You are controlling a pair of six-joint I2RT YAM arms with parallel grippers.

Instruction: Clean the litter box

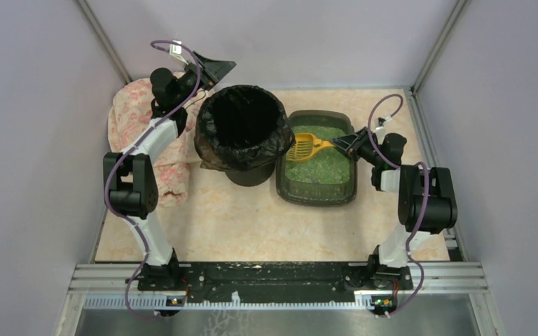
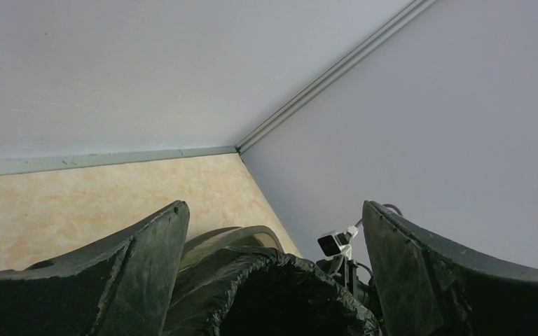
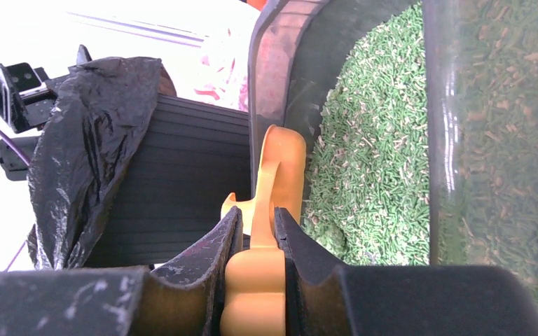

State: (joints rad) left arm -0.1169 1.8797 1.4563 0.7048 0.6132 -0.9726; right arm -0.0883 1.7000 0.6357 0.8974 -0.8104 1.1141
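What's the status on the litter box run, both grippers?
Left gripper open, raised at far rim of bin. Right gripper shut on yellow scoop handle. Scoop head over litter box, left end, beside bin. Nothing visible in the way.

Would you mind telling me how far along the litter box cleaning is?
Done: the right claw is shut on the handle of the yellow scoop. In hand: the scoop head sits at the end of the litter box nearest the bin. Left: green litter fills the box; the left claw hangs open behind the bin.
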